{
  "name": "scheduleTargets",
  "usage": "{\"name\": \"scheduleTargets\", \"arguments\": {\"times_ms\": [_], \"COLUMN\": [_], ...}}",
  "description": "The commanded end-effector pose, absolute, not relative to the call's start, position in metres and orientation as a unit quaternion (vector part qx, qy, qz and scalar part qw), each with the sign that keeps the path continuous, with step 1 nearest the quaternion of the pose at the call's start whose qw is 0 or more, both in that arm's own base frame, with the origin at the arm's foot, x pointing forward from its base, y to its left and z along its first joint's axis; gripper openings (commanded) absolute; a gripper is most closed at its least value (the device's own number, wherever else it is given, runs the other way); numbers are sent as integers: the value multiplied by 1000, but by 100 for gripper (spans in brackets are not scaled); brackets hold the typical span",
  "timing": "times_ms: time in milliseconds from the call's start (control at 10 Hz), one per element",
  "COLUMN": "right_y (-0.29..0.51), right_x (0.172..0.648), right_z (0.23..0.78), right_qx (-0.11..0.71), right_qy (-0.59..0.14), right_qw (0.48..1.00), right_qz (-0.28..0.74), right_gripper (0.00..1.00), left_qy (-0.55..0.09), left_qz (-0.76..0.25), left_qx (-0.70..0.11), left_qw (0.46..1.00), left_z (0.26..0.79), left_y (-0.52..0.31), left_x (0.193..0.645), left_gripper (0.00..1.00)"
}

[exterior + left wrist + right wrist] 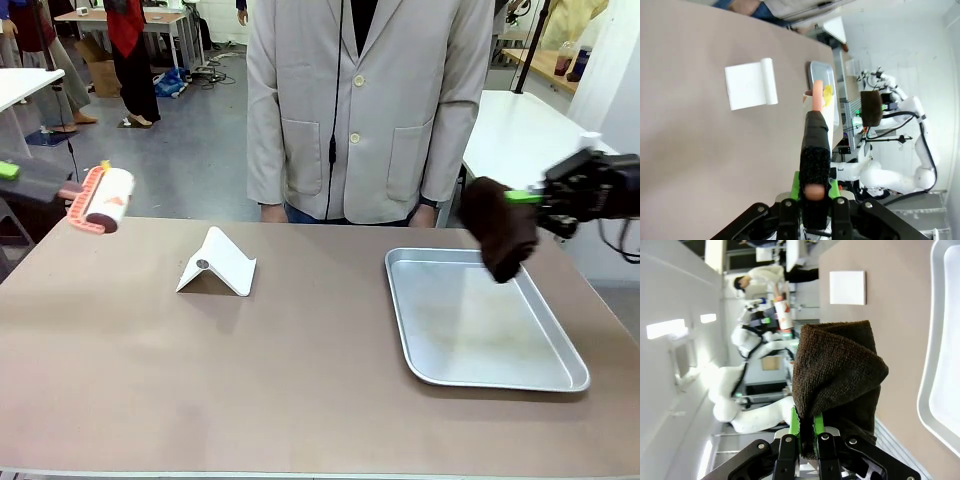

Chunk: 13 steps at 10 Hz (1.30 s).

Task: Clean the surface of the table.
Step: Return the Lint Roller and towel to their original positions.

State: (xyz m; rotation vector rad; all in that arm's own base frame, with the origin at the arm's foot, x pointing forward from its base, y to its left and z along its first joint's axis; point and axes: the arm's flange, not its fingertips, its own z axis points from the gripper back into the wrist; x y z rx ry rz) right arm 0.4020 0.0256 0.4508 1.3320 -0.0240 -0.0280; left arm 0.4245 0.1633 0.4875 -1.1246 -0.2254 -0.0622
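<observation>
Brown and wide, the table (300, 380) fills the near part of the room, and a person (370, 100) in a pale jacket stands at its far edge, at twelve o'clock.

On the table sits a shiny tray (575, 375) at about three o'clock. A small white folded stand (218, 265) sits toward ten o'clock, well apart from the tray.

At the left edge, at about nine o'clock, the left gripper (812, 192) holds a lint roller (100, 198) up in the air — its jaws are pinching the dark handle. The roller has a white roll in an orange frame.

At the right side, at about three o'clock, the right gripper (530, 197) holds a brown cloth (500, 232). Its jaws are pinching the top of the cloth. The cloth hangs down over the far corner of the tray — I cannot tell if it touches the tray.

White tables stand farther back in the room.
</observation>
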Motion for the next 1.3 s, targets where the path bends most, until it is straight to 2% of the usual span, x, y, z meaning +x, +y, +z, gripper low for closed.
{"name": "scheduleTargets", "arguments": {"times_ms": [0, 200, 400, 600, 800, 1200], "right_y": [94, 158, 195, 213, 220, 210], "right_x": [398, 393, 412, 435, 451, 481], "right_z": [453, 439, 416, 392, 366, 327], "right_qx": [583, 538, 495, 468, 472, 494], "right_qy": [-48, -46, -52, -47, -40, -26], "right_qw": [810, 842, 867, 882, 881, 869], "right_qz": [-28, -9, 32, 31, 5, -25], "right_gripper": [12, 12, 12, 12, 12, 12], "left_qy": [-96, -86, -85, -95, -78, -47], "left_qz": [-33, -25, -33, -41, -49, -46], "left_qx": [-507, -471, -400, -355, -320, -278], "left_qw": [856, 878, 912, 929, 943, 958], "left_z": [512, 541, 551, 545, 531, 480], "left_y": [118, 55, -11, -64, -102, -137], "left_x": [423, 439, 461, 474, 492, 518], "left_gripper": [23, 23, 23, 23, 23, 23]}}
